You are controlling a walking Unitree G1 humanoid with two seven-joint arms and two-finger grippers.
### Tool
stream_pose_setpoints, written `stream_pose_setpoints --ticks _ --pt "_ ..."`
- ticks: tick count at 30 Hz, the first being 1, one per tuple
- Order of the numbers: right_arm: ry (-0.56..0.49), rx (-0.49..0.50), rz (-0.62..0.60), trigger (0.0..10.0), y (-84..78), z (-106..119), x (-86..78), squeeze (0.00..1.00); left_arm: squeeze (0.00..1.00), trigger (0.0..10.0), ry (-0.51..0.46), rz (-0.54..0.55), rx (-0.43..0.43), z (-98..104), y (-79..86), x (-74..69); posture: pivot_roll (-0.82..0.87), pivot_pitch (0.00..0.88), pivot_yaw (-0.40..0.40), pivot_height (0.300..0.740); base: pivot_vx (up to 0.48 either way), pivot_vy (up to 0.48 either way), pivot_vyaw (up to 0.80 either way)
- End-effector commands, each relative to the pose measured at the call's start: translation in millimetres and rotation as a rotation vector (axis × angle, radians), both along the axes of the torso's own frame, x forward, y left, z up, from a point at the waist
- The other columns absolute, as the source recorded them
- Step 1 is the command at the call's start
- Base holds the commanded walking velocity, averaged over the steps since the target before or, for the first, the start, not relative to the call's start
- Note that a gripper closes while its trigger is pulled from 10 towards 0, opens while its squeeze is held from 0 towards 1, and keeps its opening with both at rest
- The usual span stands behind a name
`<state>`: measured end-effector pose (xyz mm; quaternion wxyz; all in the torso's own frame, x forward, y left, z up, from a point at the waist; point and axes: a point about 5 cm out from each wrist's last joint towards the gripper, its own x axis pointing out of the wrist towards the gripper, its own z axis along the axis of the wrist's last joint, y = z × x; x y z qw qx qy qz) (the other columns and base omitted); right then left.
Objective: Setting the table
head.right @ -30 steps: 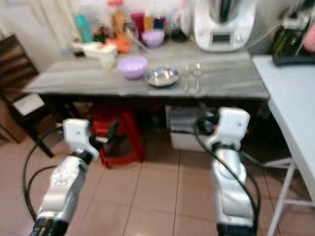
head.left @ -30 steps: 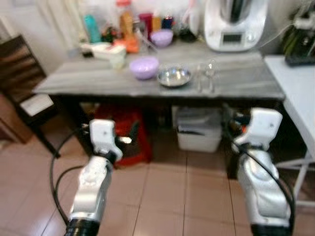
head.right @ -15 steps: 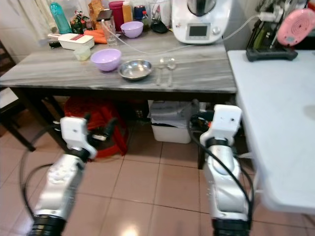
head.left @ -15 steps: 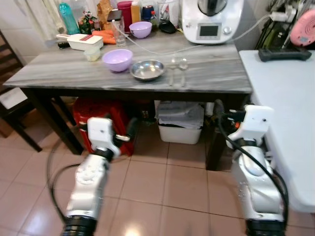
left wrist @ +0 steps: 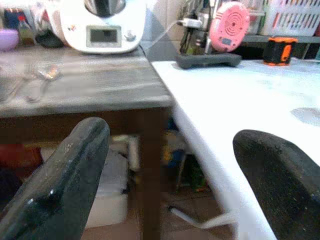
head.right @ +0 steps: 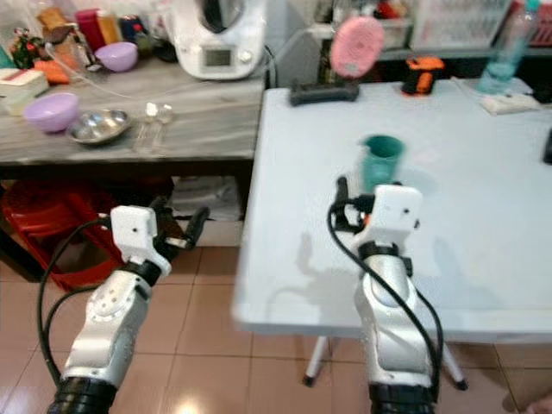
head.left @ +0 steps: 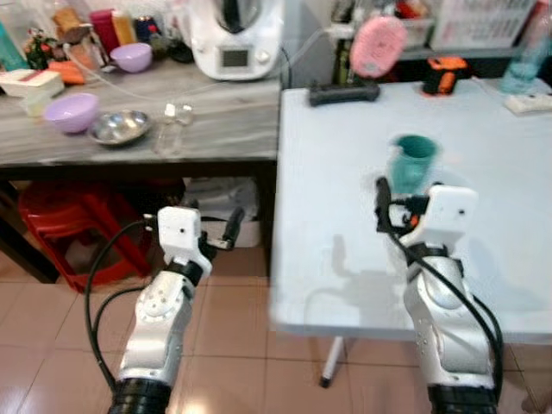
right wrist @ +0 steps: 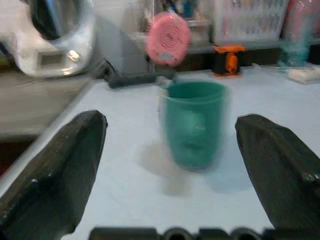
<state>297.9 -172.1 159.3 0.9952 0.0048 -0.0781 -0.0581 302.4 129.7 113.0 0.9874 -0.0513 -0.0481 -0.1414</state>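
Note:
A teal cup [head.left: 412, 164] stands upright on the white table [head.left: 336, 181], just ahead of my right gripper [head.right: 345, 207]. In the right wrist view the cup [right wrist: 195, 125] sits between and beyond the open fingers [right wrist: 60, 165], apart from them. My left gripper [head.right: 179, 222] hovers open and holding nothing over the floor, near the corner where the grey table [head.left: 224, 121] meets the white one. On the grey table lie a purple bowl [head.left: 71, 111], a steel bowl [head.left: 119, 128] and spoons [head.left: 172, 125].
A white kitchen appliance [head.left: 235, 39], a second purple bowl [head.left: 131, 57] and bottles stand at the grey table's back. A black bar [head.left: 343, 92], a pink round device [head.left: 376, 45] and an orange tool [head.left: 440, 75] line the white table's far edge. A red stool [head.left: 52, 233] stands underneath.
The whole view has swung to the right: the grey table has slid to the left and the white table with the teal cup has come in front. Both arms keep their pose.

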Motion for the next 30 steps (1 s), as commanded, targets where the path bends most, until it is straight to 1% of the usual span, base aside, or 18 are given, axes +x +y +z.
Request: stream_pose_setpoints --ticks 1,5,6,8,11,12,13,15,18,22,23,25,26,28,30 --pt "-0.02 0.006 0.001 10.0 2.7 5.1 1.4 0.0 0.0 10.0 -0.012 0.004 0.015 2.9 4.0 0.9 -0.1 0.038 0.091 0.74 0.0 -0.48 0.0" --pt "-0.021 0.007 0.002 10.0 3.1 5.0 1.5 0.0 0.0 10.0 -0.014 0.0 0.015 3.2 2.4 0.9 -0.1 0.038 0.091 0.74 0.0 -0.48 0.0" --pt "-0.02 0.007 0.003 10.0 3.5 4.9 1.7 0.0 0.0 10.0 -0.012 -0.002 -0.001 3.1 1.9 0.9 -0.1 0.038 0.091 0.74 0.0 0.0 0.0" --pt "-0.017 0.006 0.005 10.0 4.5 4.8 2.9 0.0 0.0 10.0 -0.013 -0.006 -0.002 2.9 1.6 1.2 -0.1 0.038 0.091 0.74 0.0 0.0 0.0" --pt "-0.006 -0.004 0.005 10.0 5.0 4.6 8.1 0.0 0.0 10.0 -0.005 -0.039 -0.009 1.8 -2.6 0.8 -0.1 0.045 0.094 0.74 0.0 0.0 0.0" --pt "0.01 -0.016 0.013 10.0 7.1 3.4 14.7 0.0 0.0 10.0 0.009 -0.075 -0.025 -0.4 -7.0 -0.3 -0.1 0.052 0.095 0.74 0.0 0.0 0.0" --pt "0.018 -0.02 0.021 10.0 8.6 2.7 17.4 0.0 0.0 10.0 0.014 -0.088 -0.027 -1.2 -8.4 -0.8 -0.1 0.052 0.095 0.74 0.0 0.0 0.0" --pt "0.055 -0.036 0.065 10.0 17.9 -0.9 27.3 0.0 0.0 10.0 0.021 -0.115 -0.039 -3.4 -11.5 -3.4 -0.09 0.069 0.093 0.74 0.0 0.0 0.0" --pt "0.076 -0.058 0.111 10.0 29.2 -2.8 37.8 0.0 0.0 10.0 0.025 -0.126 -0.045 -5.1 -10.8 -6.5 -0.09 0.092 0.09 0.74 0.0 0.0 0.0" --pt "0.078 -0.073 0.13 10.0 33.9 -0.7 47.5 0.0 0.0 10.0 0.028 -0.157 -0.065 -4.9 -12.6 -14.6 -0.08 0.123 0.088 0.74 0.0 0.0 0.0" --pt "0.088 -0.069 0.152 10.0 35.8 -0.9 51.8 0.0 0.0 10.0 0.028 -0.199 -0.088 -4.1 -15.3 -21.4 -0.07 0.149 0.088 0.74 0.0 0.0 0.0" --pt "0.098 -0.074 0.186 10.0 40.4 0.2 58.5 0.0 0.0 10.0 0.041 -0.236 -0.09 -5.8 -16.3 -29.9 -0.06 0.176 0.088 0.74 0.0 0.0 0.0" --pt "0.106 -0.078 0.208 10.0 44.8 -0.1 60.8 0.0 0.0 10.0 0.048 -0.235 -0.086 -7.0 -14.9 -33.7 -0.05 0.191 0.087 0.74 0.0 0.0 0.0" --pt "0.105 -0.075 0.243 10.0 54.1 2.0 64.5 0.0 0.0 10.0 0.056 -0.234 -0.084 -6.9 -12.6 -37.0 -0.04 0.21 0.085 0.74 0.0 0.0 0.0" --pt "0.102 -0.078 0.289 10.0 70.9 5.3 69.6 0.0 0.0 10.0 0.061 -0.26 -0.099 -4.2 -11.7 -41.1 -0.03 0.225 0.084 0.74 0.0 0.0 0.0"
